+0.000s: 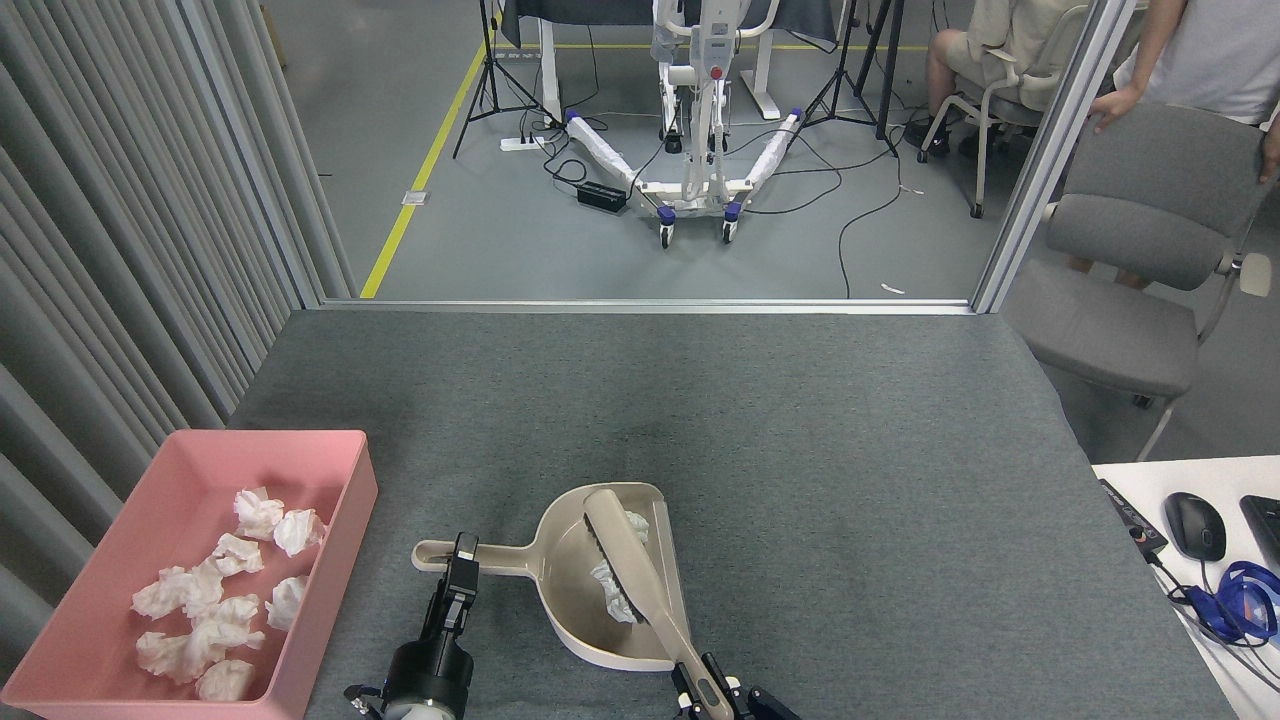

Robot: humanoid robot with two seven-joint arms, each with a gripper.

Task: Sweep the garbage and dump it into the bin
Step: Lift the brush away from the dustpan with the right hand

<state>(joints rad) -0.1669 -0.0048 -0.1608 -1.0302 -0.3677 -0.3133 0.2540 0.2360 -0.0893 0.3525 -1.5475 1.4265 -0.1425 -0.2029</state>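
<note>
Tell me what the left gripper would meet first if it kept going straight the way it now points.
The left gripper points away from the robot and sits at the handle of the beige plastic dustpan. Just beyond that handle lies only bare grey felt tabletop, so the way looks free, though depth is unclear.

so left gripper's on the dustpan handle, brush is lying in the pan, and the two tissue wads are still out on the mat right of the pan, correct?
Not quite. In the head view the two tissue wads are inside the dustpan, beside the brush, not on the mat. The rest holds: the left gripper is at the dustpan handle and the brush lies in the pan.
</note>
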